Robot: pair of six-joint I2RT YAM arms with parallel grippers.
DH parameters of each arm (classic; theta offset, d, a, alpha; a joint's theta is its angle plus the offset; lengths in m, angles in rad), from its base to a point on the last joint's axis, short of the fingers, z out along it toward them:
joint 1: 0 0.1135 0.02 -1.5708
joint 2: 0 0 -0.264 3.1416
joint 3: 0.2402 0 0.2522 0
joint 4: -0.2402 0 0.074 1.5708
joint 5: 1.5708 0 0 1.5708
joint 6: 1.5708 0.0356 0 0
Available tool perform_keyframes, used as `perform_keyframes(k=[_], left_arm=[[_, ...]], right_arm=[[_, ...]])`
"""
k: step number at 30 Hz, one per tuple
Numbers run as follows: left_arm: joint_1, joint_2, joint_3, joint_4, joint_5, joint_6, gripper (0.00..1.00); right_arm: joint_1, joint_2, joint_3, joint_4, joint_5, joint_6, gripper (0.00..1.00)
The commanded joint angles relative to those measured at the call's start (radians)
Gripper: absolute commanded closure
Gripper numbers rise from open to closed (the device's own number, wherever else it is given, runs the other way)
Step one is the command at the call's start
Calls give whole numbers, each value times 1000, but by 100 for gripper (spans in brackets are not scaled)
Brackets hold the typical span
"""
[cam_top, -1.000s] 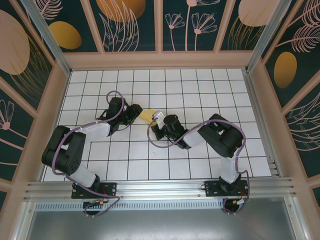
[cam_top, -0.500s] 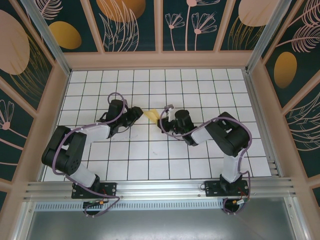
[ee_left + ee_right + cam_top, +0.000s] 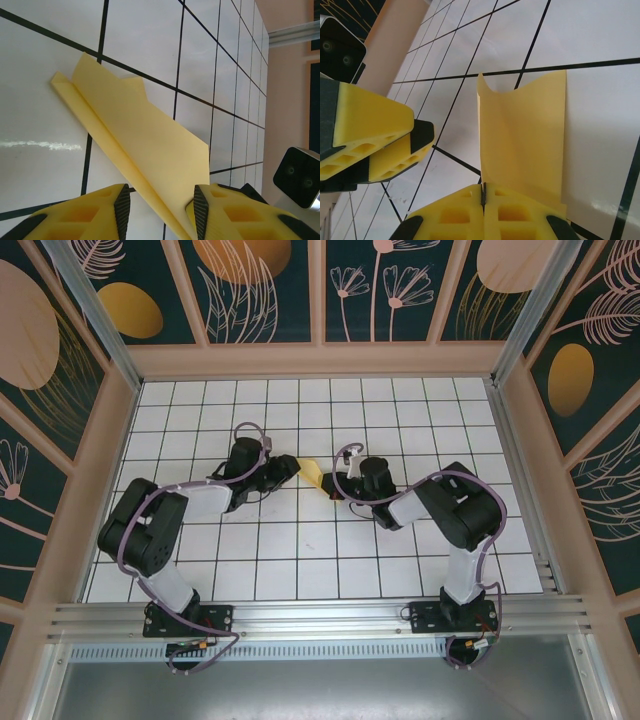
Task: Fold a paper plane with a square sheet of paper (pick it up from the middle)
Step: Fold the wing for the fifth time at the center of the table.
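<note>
The square sheet of paper is folded into a narrow, pointed, creased yellow paper plane [image 3: 315, 476] [image 3: 145, 145] [image 3: 525, 135]. It is held low over the white grid table between the two grippers. My right gripper [image 3: 335, 486] [image 3: 483, 192] is shut on one end of it, with the fold standing up out of the closed pads. My left gripper [image 3: 292, 471] [image 3: 161, 200] is open around the other end. The paper runs between its jaws and lies against the right-hand pad, with a gap to the left-hand pad. The left gripper's yellow fingers [image 3: 390, 145] show in the right wrist view.
The white grid table [image 3: 300, 550] is walled in by a pale wooden frame [image 3: 320, 360] at the back and sides. A metal rail [image 3: 320, 615] runs along the near edge by the arm bases. The right wrist's camera housing [image 3: 299, 176] sits close to my left gripper.
The right gripper has carried the paper to the right and slightly back. The left gripper has followed it to the right, and its jaws have narrowed around the paper's end.
</note>
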Motion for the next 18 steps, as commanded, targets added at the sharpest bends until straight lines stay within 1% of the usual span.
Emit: perform_keyframes(k=[1, 7, 18], left_arm=[[-9, 29, 31, 35, 28, 32, 61], [-13, 61, 38, 30, 22, 40, 62], [-19, 112, 72, 45, 52, 53, 63]], right_arm=[[-5, 9, 6, 22, -38, 55, 100], [-8, 28, 14, -7, -46, 100, 100], [-15, 52, 17, -34, -42, 153, 100]])
